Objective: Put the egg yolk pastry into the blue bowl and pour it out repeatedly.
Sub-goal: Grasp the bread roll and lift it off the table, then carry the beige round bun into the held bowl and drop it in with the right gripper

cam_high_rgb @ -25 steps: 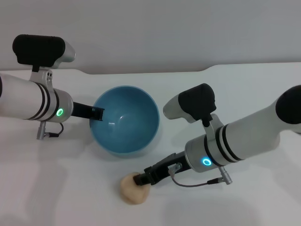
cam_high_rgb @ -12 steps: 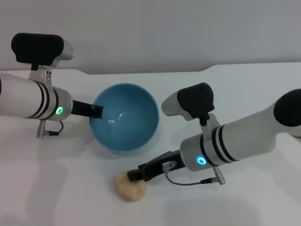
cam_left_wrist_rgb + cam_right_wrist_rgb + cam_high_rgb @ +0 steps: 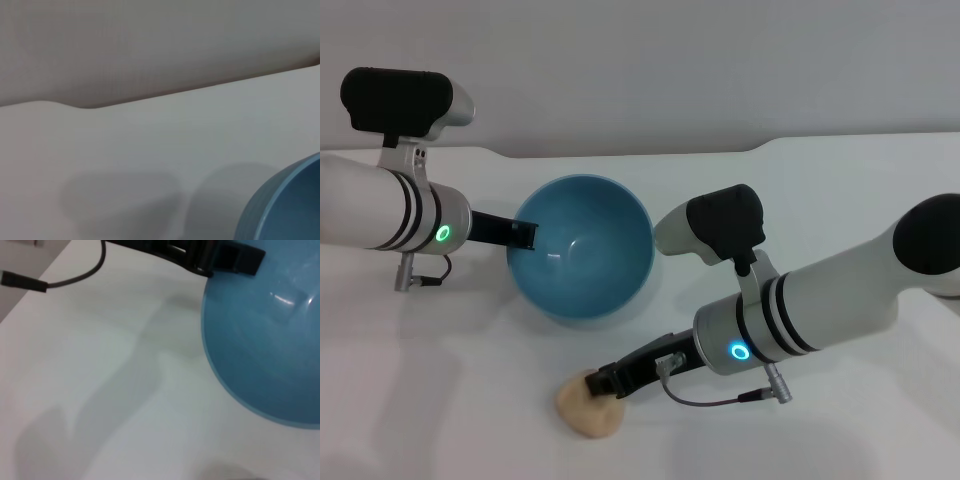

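Egg yolk pastry: lying on the white table, nearest the robot, near the blue bowl's front and outside it.
Right gripper: pressing on the pastry's top right; fingers still closing on the pastry, though the contact is partly hidden.
Blue bowl: sitting farther back, tilting toward the front, holding nothing.
Left gripper: clamping the bowl's left rim; one finger showing inside the wall in the right wrist view.
Far edge: table meeting the grey wall.
Risk: the soft, lumpy pastry could be slipping or getting dented if the grip is sitting off-centre; lifted too low, it could be striking the bowl's near rim and shifting the bowl in the left grip.
Change: since a second ago, the pastry and right gripper are moving leftward and nearer the robot; the bowl is staying almost in place.
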You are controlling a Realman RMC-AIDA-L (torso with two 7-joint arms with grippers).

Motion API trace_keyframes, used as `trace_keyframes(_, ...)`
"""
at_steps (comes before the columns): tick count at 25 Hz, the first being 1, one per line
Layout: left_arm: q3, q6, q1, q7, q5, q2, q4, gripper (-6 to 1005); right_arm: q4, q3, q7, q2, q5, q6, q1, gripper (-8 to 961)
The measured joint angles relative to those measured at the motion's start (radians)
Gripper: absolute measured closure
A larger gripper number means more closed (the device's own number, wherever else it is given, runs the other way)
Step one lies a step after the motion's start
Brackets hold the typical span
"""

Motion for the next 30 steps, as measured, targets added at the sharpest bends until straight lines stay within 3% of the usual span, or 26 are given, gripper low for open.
trace_keyframes(1,0.0,0.0,0.0,0.0,0.0,0.0,0.0,997,0.0,-0.002,0.002,0.0,0.0,0.0,-0.001,652)
trace_keyframes(4,0.0,0.0,0.0,0.001,0.0,0.001,0.0,997,0.003,-0.013,0.007,0.0,0.0,0.001,-0.001,812)
trace_keyframes(9,0.0,-0.001,-0.001,0.002,0.0,0.001,0.0,996,0.023,-0.016,0.011,-0.002,0.0,0.013,-0.002,876)
trace_keyframes(21,-0.006,-0.073,-0.012,0.002,0.03,0.003,0.007,995,0.134,0.057,0.012,-0.014,-0.009,0.106,-0.038,920)
trace_keyframes(30,-0.026,-0.175,-0.043,-0.005,0.093,0.001,0.015,994,0.318,0.242,0.003,-0.019,-0.093,0.198,-0.133,951)
